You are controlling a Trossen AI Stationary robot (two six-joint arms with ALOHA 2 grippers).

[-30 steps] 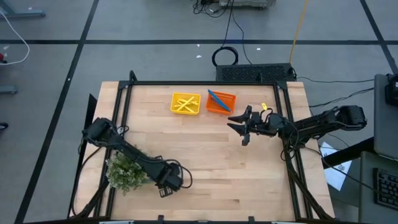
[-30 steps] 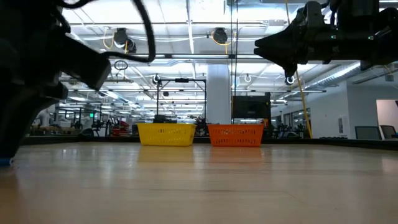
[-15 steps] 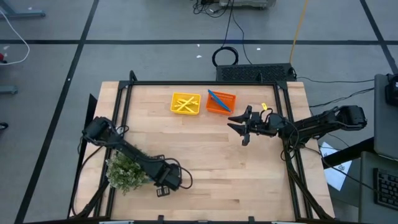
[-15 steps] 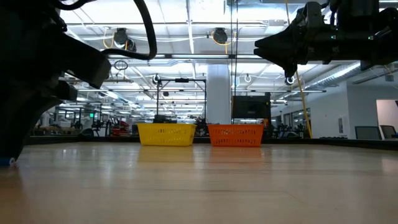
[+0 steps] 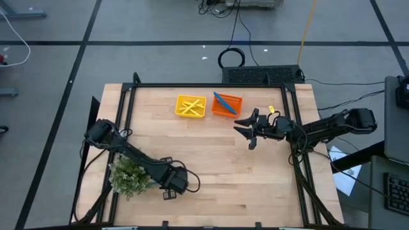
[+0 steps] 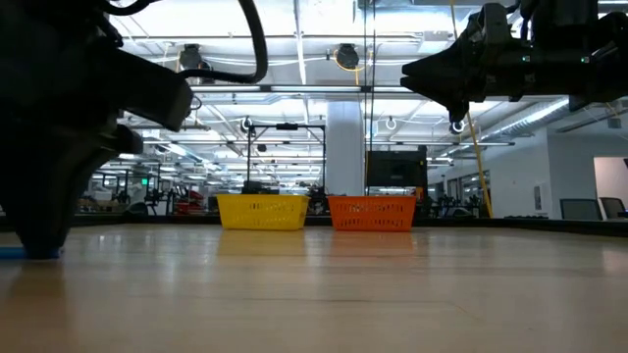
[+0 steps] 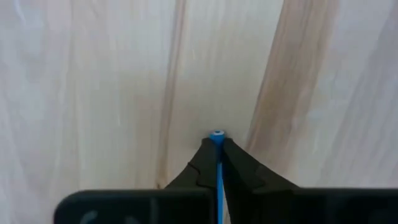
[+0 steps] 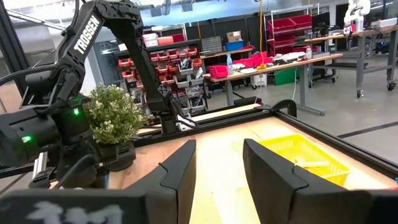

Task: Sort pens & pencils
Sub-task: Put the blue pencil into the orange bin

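Observation:
My left gripper (image 5: 170, 192) is low over the table's near left part, beside the green plant (image 5: 130, 177), and is shut on a bright blue pen (image 7: 218, 167). In the low view a blue bit (image 6: 22, 252) shows at table level under that gripper. A yellow tray (image 5: 190, 106) at the far middle holds yellow pencils. The orange tray (image 5: 227, 105) next to it holds a blue pen (image 5: 223, 101). My right gripper (image 5: 246, 131) hangs open above the table, right of the orange tray, with nothing between its fingers (image 8: 180, 171). My left gripper pinches the blue pen between its two fingers, which come from above and point down at the table. The pen's end (image 7: 216, 134) sticks out just past the fingertips (image 7: 202, 163), and the rest runs back between them. It lies at table level.
The plant stands close to my left arm on the near left. A black frame (image 5: 211, 85) runs round the table's edges. Bare wood (image 5: 223, 172) lies between the trays and the near edge.
My left gripper has shut on the blue pen near the table's near edge. In the low view its dark bulk has shifted a little toward the right. My right gripper has kept still.

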